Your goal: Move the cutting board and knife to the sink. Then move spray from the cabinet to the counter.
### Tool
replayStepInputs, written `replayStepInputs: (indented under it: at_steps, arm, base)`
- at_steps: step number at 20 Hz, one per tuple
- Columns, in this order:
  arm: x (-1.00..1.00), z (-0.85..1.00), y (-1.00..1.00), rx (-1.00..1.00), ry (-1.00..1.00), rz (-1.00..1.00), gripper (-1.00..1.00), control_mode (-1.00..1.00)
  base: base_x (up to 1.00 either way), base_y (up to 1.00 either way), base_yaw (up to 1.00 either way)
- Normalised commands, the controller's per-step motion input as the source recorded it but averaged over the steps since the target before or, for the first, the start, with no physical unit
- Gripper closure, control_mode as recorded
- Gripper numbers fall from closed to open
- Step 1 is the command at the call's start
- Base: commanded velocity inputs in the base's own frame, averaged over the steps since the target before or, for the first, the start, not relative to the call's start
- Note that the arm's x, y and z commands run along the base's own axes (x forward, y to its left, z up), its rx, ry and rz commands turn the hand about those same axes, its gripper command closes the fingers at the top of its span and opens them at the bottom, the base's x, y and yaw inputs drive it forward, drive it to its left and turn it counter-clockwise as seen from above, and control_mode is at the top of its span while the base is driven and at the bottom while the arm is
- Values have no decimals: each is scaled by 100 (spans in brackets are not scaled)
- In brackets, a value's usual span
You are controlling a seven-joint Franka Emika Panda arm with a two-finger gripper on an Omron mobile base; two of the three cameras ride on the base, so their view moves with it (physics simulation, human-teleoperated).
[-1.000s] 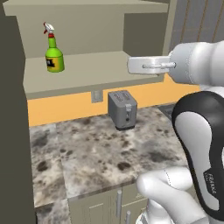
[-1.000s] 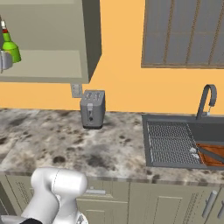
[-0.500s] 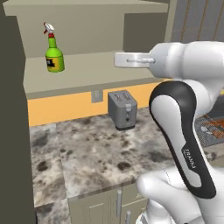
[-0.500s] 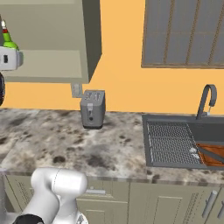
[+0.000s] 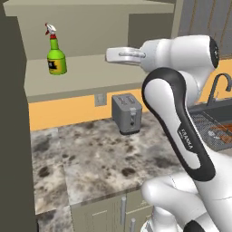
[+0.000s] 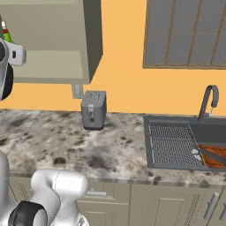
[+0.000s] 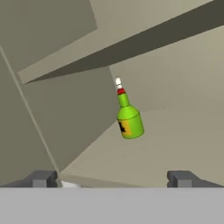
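In the right base view the spray (image 6: pixel 5 34) is mostly hidden behind the arm, and the cutting board (image 6: pixel 213 158) in the sink (image 6: pixel 176 132) is cut off at the picture's edge. The spray (image 5: pixel 56 57) stands upright on the cabinet (image 5: pixel 90 72) shelf, above the bench (image 5: pixel 99 154). The jaws (image 7: pixel 112 178) are spread wide and empty, well short of the bottle ahead.

A grey two-slot toaster (image 5: pixel 126 113) stands upright against the orange wall (image 6: pixel 128 84), just beside a wall outlet (image 5: pixel 99 99), with a slatted grey window blind (image 6: pixel 185 33) higher up and beige lower cupboards (image 6: pixel 159 205) with metal handles (image 5: pixel 122 210) beneath.
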Motion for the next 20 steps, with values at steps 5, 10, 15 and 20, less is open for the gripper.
replayStepInputs:
  at_steps: [5, 10, 15, 20]
  arm:
    - [20, 0, 37, 0, 2, 8, -100, -100]
    - [30, 0, 31, 0, 0, 5, -100, -100]
    - [30, -2, 18, 0, 0, 3, -100, -100]
    - [22, -3, 16, 0, 0, 1, -100, -100]
  base:
    - [0, 0, 0]
    - [0, 0, 0]
    - [0, 0, 0]
    - [0, 0, 0]
